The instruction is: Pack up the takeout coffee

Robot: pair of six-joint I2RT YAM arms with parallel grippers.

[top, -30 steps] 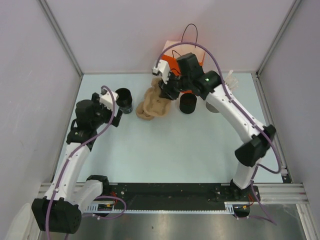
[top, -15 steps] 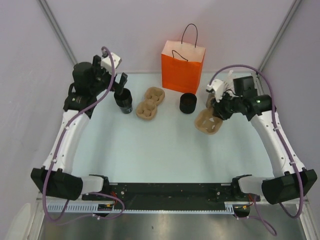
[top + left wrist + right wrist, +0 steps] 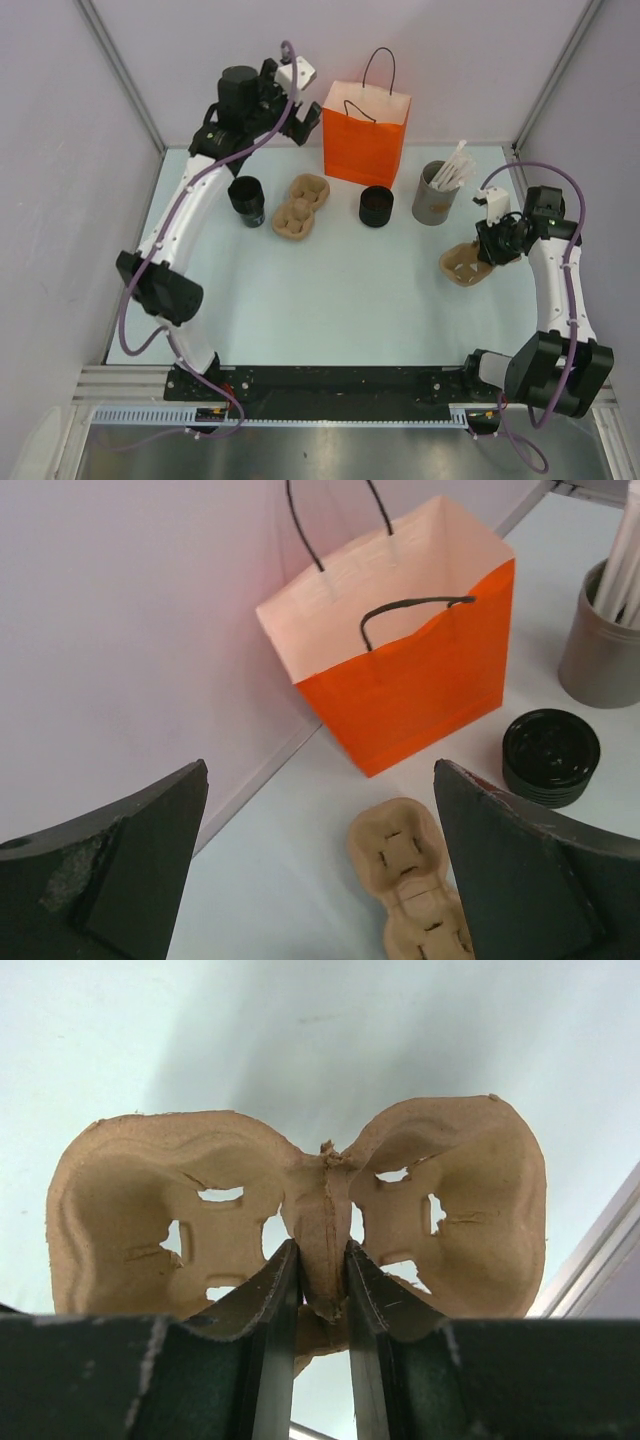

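Note:
Two small black cups stand on the table, one in front of the orange paper bag, its black lid showing in the left wrist view, and one at the left. The orange bag stands open at the back. My left gripper is open and empty, raised just left of the bag, above the table. My right gripper is shut on the middle ridge of a brown pulp carrier at the right.
A second brown pulp carrier lies between the two cups and shows in the left wrist view. A grey-brown cylinder of white sticks stands right of the bag. Walls close in at the back and on both sides.
My left gripper rose from beside the left black cup and swung back and right to the bag's left side. My right gripper carried its carrier further right and nearer.

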